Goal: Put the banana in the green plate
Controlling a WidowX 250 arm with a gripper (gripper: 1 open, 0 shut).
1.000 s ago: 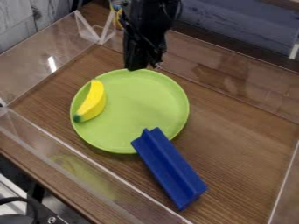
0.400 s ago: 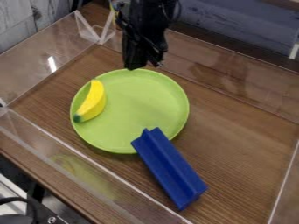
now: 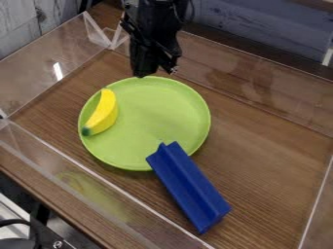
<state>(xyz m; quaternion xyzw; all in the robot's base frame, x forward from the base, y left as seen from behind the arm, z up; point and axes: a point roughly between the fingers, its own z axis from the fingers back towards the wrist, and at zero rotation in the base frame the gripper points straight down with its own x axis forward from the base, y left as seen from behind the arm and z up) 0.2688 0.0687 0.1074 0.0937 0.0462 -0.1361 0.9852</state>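
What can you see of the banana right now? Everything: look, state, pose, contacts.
The banana is short, stubby and gently curved, mostly bright yellow with a dark greenish tip at the end nearest the camera. It looks like a smooth toy, probably plastic. It lies on the left part of the green plate in the picture, its length running roughly up and down the view. Only the plate seems to touch it; the gripper is off to its upper right.

We can't see the black end effector's [image 3: 154,68] fingertips clearly: dark, blurred. Top edge crops the black robot arm [image 3: 159,12]. Bottom-left edge cuts off the black cable [image 3: 18,223]. Blue rectangular block [image 3: 189,187] hides some green plate rim [image 3: 136,122].
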